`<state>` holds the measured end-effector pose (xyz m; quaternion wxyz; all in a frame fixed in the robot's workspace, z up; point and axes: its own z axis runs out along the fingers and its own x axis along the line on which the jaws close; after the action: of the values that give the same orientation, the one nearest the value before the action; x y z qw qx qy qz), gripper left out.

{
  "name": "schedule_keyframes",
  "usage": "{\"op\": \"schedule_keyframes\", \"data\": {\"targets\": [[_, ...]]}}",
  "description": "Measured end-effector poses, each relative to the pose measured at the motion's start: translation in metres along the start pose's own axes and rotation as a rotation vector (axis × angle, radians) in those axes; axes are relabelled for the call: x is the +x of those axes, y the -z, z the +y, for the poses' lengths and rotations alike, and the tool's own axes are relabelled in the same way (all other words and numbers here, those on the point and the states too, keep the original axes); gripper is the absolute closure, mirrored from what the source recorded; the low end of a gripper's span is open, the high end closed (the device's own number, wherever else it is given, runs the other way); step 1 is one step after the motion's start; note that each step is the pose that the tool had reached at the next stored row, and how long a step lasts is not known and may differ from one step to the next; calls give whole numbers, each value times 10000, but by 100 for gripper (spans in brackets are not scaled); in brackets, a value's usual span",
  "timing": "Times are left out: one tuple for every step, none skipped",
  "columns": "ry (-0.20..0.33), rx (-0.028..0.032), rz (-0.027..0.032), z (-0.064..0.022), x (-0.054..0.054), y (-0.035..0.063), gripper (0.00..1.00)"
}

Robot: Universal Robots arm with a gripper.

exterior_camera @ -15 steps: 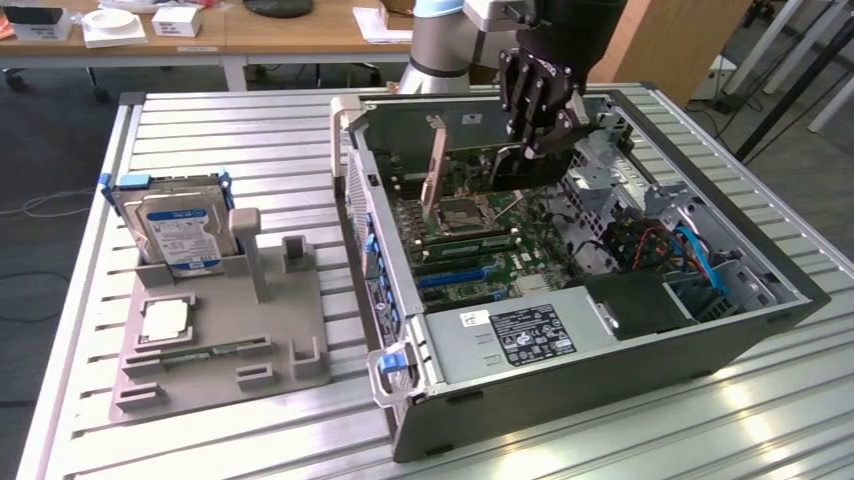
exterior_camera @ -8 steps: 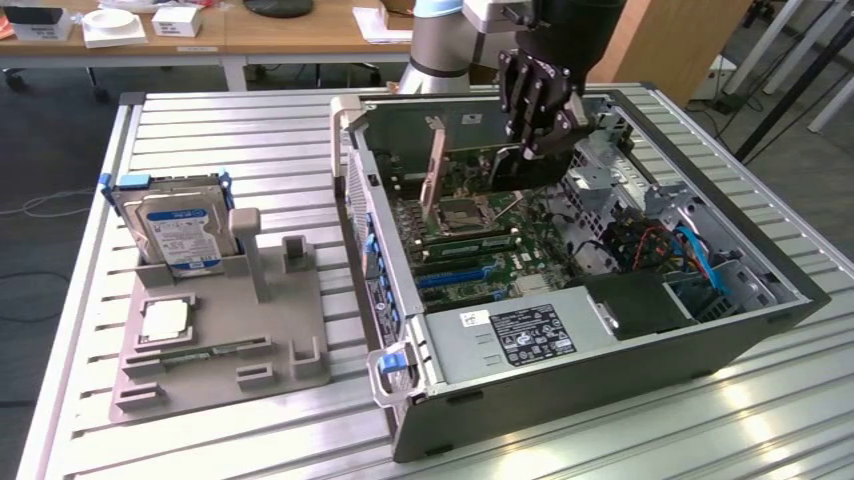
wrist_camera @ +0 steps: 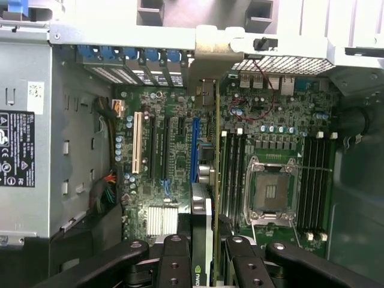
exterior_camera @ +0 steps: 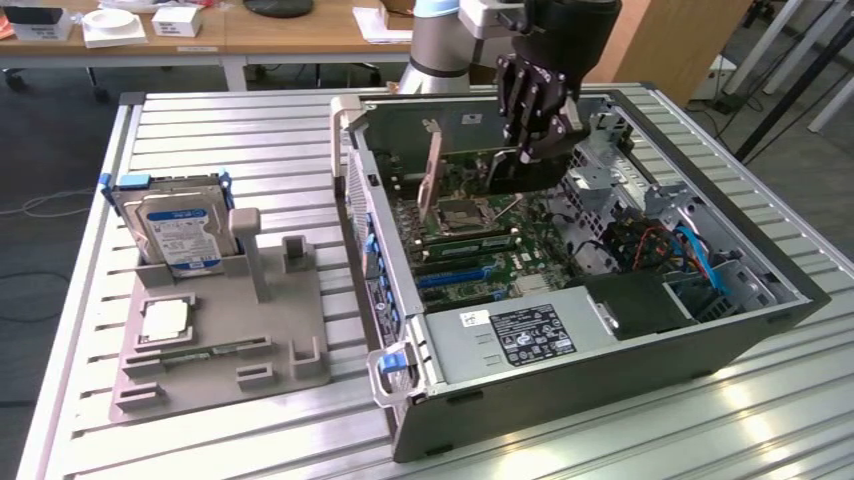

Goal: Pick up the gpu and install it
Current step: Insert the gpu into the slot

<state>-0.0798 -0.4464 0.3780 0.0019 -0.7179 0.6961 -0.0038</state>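
- gpu [wrist_camera: 201, 210] stands on edge inside the open computer case [exterior_camera: 601, 400], above the motherboard [wrist_camera: 276, 138]. In the wrist view it runs as a thin line from the gripper to its pale bracket at the case's rear wall.
- I cannot tell whether its lower edge sits in a slot or just above one.
- To my eye it is a light, stiff card that would not flex in the grip. It looks fragile, with small parts on its faces and a contact edge best left untouched.
- The sound hold seems to be the one shown, on the two flat faces near the top edge, away from the contact edge.
- The card is thin, so I judge it could tip sideways if squeezed off-centre.
- Gripper [exterior_camera: 534, 150] reaches down into the case, its dark fingers [wrist_camera: 174, 258] clamped on either side of the card.
- Just beside the card lies the bare processor socket [wrist_camera: 270, 192].
- The power supply [exterior_camera: 527, 335] fills the near end of the case.
- Well apart, at the exterior view's left, a hard drive [exterior_camera: 180, 225] stands in a grey holder [exterior_camera: 227, 340] on the slatted table [exterior_camera: 240, 130].
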Motion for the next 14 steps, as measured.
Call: {"op": "schedule_keyframes", "data": {"targets": [[-22, 1, 0, 10, -1, -11, 73], [-44, 2, 0, 14, -1, -23, 73], [-59, 2, 0, 17, -1, -35, 73], [-67, 2, 0, 17, -1, -48, 73], [-67, 3, 0, 17, -1, -62, 73], [-67, 3, 1, 17, -1, -75, 73], [-68, 2, 0, 18, -1, -90, 73], [-70, 2, 1, 21, -1, -107, 73], [-72, 2, 0, 27, -1, -126, 73], [-69, 2, 0, 29, -1, -143, 73], [-67, 2, 0, 30, 0, -159, 73], [-68, 2, 1, 32, 0, -175, 73], [-68, 2, 1, 32, 2, -189, 73], [-69, 2, 1, 34, 3, -200, 73]]}}
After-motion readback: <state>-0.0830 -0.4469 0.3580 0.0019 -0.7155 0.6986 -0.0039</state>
